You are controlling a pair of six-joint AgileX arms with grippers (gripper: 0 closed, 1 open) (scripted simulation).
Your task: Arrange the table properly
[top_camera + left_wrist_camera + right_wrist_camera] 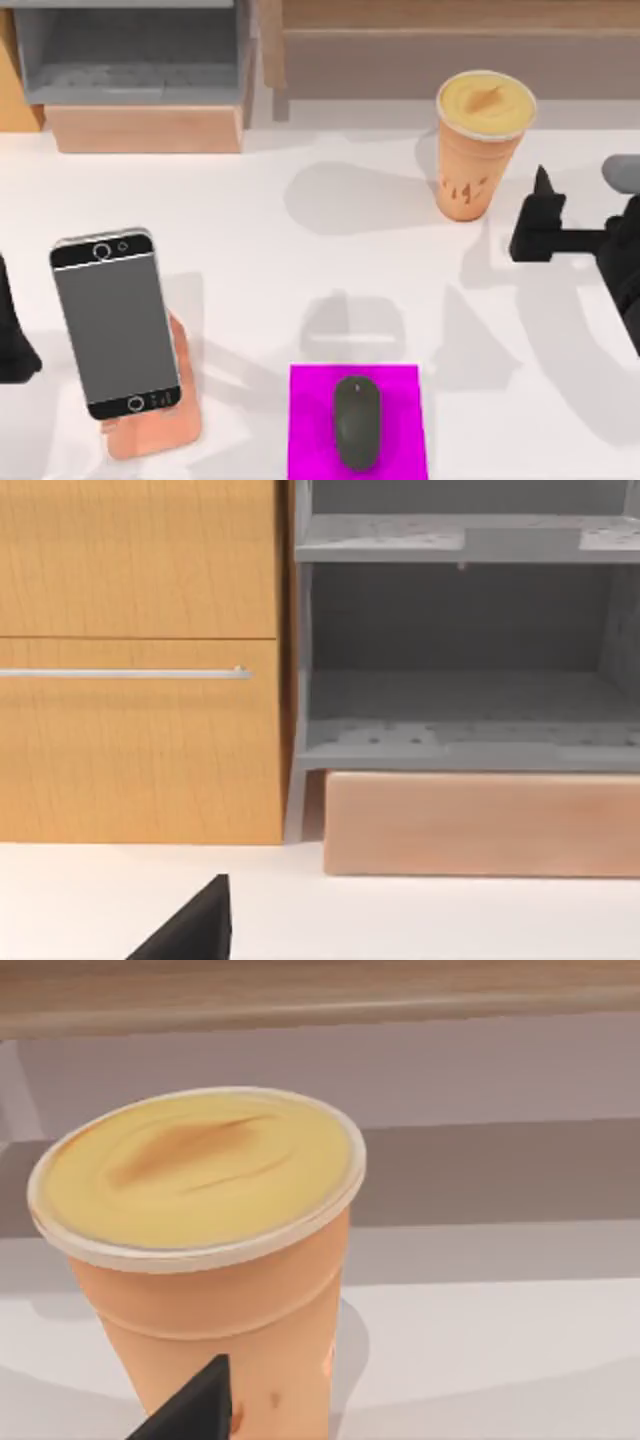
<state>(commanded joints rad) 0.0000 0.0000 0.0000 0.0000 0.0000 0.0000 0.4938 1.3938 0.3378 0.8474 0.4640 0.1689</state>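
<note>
Right gripper [535,215] near cup [480,140], grip state unclear, table [300,250] centre open

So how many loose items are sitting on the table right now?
4. A phone propped on its stand at the table's front left, a mouse on the magenta pad at front centre, and a cup at back right. Nothing looks hidden.

Even, bright light falls from above on my table [300,280], with no glare. Soft grey shadows of my arms spread across the middle of the top view, and the cup [482,142] throws one toward the left. Edges look slightly soft throughout. The shelf unit [465,650] interior sits dimmer.
</note>
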